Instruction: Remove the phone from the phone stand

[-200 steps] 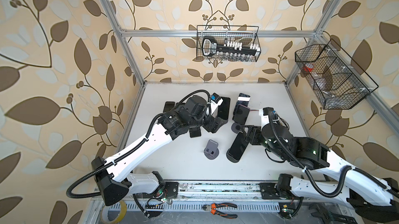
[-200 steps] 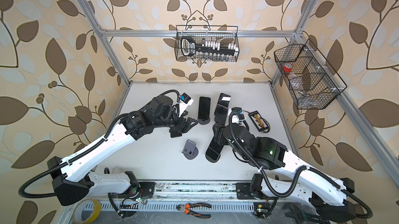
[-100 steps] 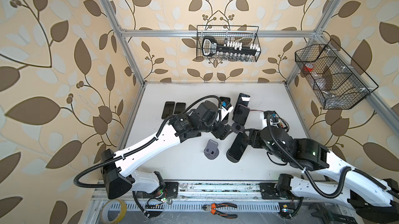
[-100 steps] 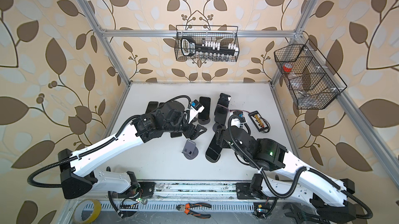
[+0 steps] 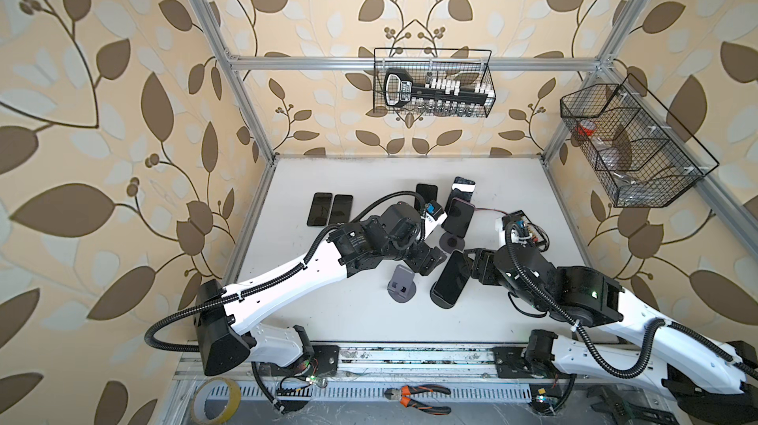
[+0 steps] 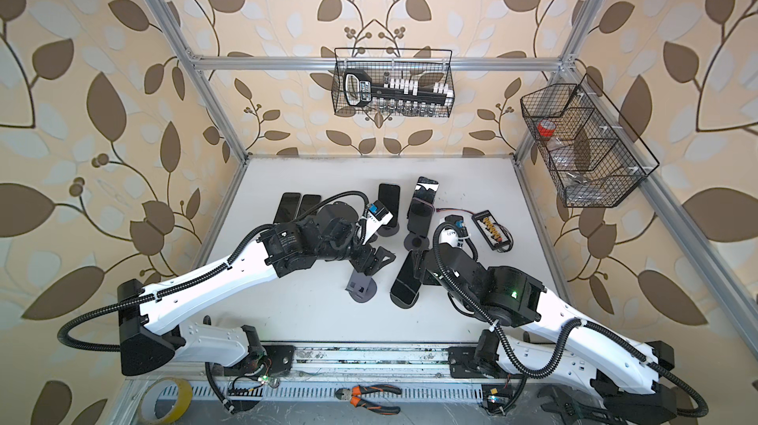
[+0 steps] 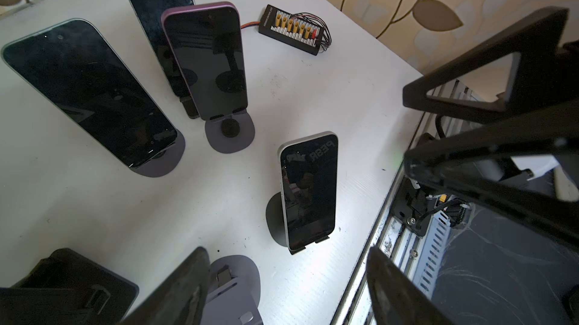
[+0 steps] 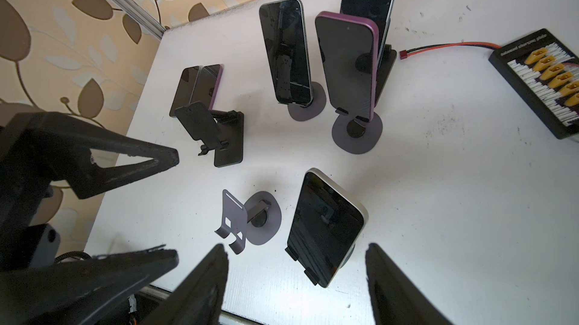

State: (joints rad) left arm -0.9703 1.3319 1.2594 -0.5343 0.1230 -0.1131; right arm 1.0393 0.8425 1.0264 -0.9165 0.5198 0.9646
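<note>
Silver-edged phone (image 8: 326, 229): glossy dark glass face, bright metallic rim noted. Purple-framed phone (image 8: 347, 63): satin frame, glossy face. Empty stand (image 8: 233, 210): thin grey sheet, apparently metal, matt finish recorded. Black stand (image 8: 228, 148): matt plastic. Table (image 8: 438, 182): white, smooth, matt, dirt-speckled. Wire basket (image 5: 432, 50): black coated wire

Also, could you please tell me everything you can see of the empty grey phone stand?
The empty grey phone stand looks like thin matte metal: a flat rounded base, a short post and a tilted back plate with a slot and two hooked lips. It holds nothing and stands on the white table, beside but apart from the silver-edged phone.
</note>
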